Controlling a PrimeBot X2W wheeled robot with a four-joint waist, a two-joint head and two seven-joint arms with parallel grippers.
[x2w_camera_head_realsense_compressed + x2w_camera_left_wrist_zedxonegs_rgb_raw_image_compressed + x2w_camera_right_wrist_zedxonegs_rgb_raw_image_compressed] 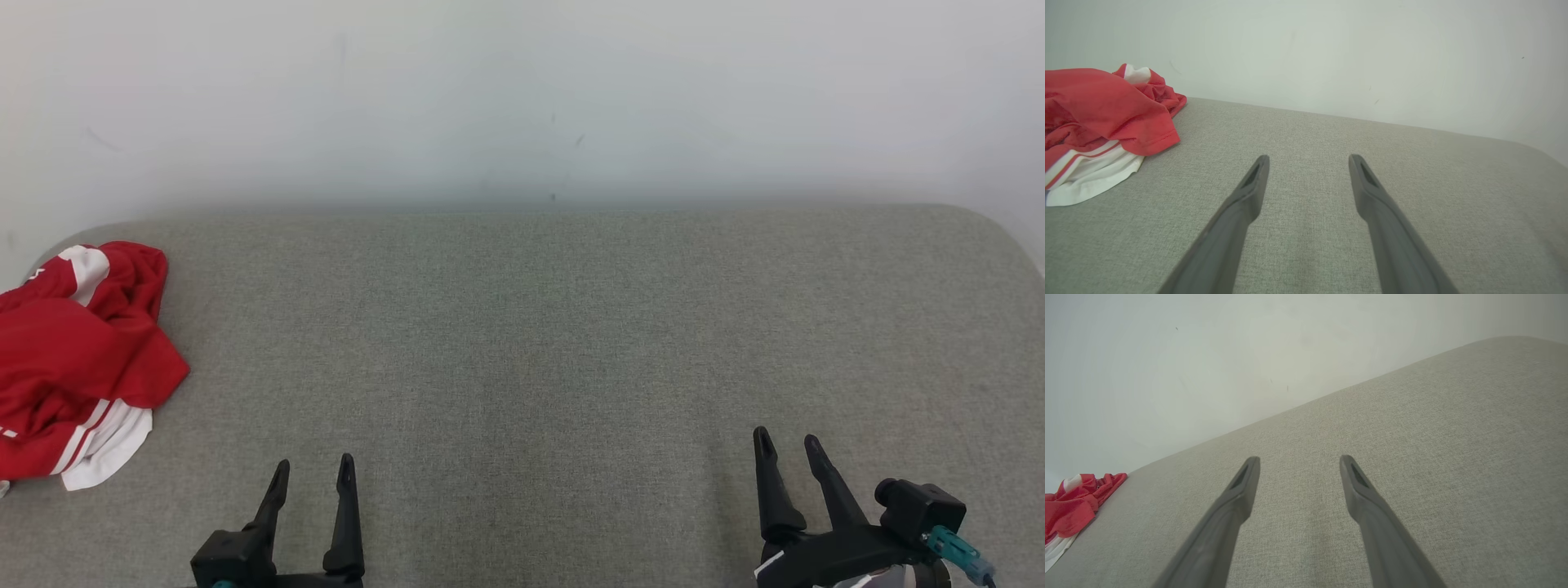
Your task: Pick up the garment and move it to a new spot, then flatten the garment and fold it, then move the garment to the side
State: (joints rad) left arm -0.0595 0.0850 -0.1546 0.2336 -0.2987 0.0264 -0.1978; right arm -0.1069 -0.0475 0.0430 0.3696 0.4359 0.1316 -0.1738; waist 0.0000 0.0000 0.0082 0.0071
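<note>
A crumpled red garment (77, 359) with white panels and thin red-and-white stripes lies in a loose heap at the far left of a grey woven-fabric surface (531, 343), close to its rounded left corner. The head view's left edge cuts it off. The cloth is bunched and folded over itself, so its cut cannot be told. In the left wrist view the red garment (1098, 110) shows a stitched red hem draped over a white, striped layer that spreads flat on the fabric.

Seen from the head, the heap's long axis runs roughly from the near side to the far side of the surface. A white striped edge points toward the robot, and a smaller white patch sits at the end nearest the pale wall (522, 98). The right wrist view catches the red garment (1073, 502) far off at its lower left.

The left tool (314, 464) hovers just to the right of the heap, apart from it, its fingers spread and holding nothing (1309, 157). The right tool (786, 436) is well apart from the garment over bare fabric on the right, likewise released and empty (1299, 458).
</note>
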